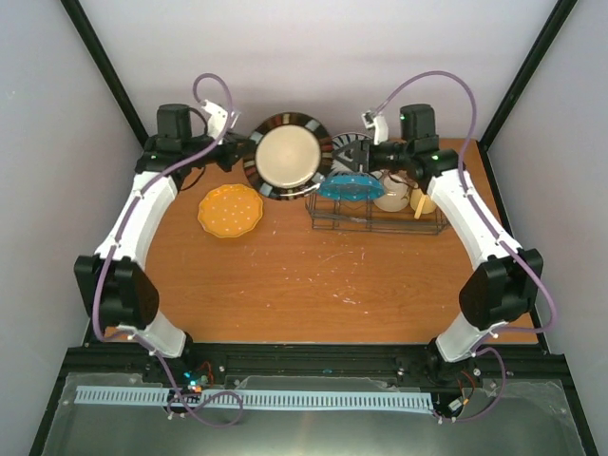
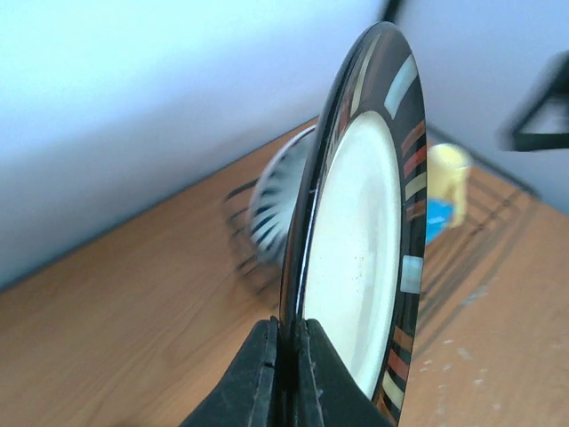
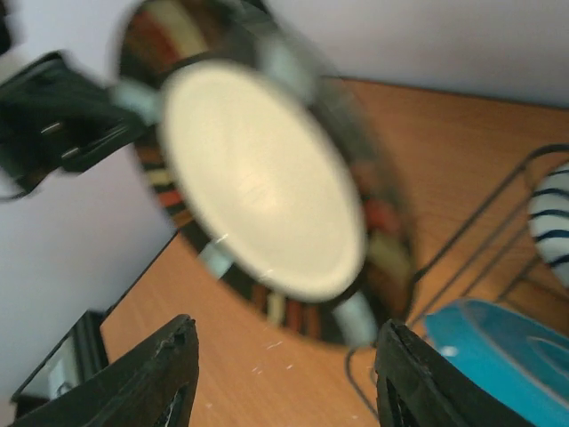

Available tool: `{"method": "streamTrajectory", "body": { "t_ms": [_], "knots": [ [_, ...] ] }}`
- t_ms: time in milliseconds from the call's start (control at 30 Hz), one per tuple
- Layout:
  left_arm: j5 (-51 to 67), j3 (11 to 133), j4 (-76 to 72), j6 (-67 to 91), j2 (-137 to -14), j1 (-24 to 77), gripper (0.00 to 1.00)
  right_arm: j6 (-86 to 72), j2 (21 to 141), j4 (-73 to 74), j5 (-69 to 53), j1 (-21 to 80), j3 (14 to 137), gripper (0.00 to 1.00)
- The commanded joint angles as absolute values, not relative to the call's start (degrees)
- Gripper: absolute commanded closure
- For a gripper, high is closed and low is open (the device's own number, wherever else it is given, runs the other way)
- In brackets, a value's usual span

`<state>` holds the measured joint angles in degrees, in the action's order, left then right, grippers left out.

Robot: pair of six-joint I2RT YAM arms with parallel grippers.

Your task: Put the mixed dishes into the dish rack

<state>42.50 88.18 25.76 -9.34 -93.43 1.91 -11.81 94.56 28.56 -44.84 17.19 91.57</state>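
Observation:
A cream-centred plate with a dark rim of coloured stripes (image 1: 285, 157) is held upright on its edge above the table's far side. My left gripper (image 1: 237, 152) is shut on its rim (image 2: 289, 356). My right gripper (image 1: 364, 154) is open by the plate's right edge, and the plate (image 3: 258, 178) sits beyond its fingertips (image 3: 284, 374), untouched. The dish rack (image 1: 375, 220) holds a white plate with dark stripes (image 1: 348, 149), a teal plate (image 1: 351, 185), a small white bowl (image 1: 390, 194) and a pale yellow mug (image 1: 424, 200). An orange-yellow plate (image 1: 230, 210) lies flat on the table.
The black frame posts and the pale back walls close in the far side, right behind both wrists. The wooden table (image 1: 313, 285) stretches between the rack and the arm bases at the near edge.

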Motion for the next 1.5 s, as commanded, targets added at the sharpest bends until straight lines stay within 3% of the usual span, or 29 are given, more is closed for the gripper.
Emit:
{"method": "streamTrajectory", "body": {
  "t_ms": [0, 333, 733, 1467],
  "knots": [
    [41.9, 89.74, 16.13, -11.91, -83.92, 7.3, 0.99, -17.85, 88.69, 22.47, -39.2, 10.79, 89.38, 0.45],
    [29.59, 87.12, 10.53, -27.5, -80.14, 20.34, 1.0, -38.18, 73.77, 0.43, -31.25, -4.07, 70.83, 0.47],
    [21.5, 85.96, 2.23, -42.53, -84.07, 34.68, 0.99, -40.24, 67.85, -0.11, -31.25, -7.62, 63.64, 0.47],
    [18.64, 83.81, -7.52, -49.19, -95.48, 36.3, 0.99, -37.48, 66.2, 1.76, -31.09, -11.29, 63.5, 0.47]
  ]
}}
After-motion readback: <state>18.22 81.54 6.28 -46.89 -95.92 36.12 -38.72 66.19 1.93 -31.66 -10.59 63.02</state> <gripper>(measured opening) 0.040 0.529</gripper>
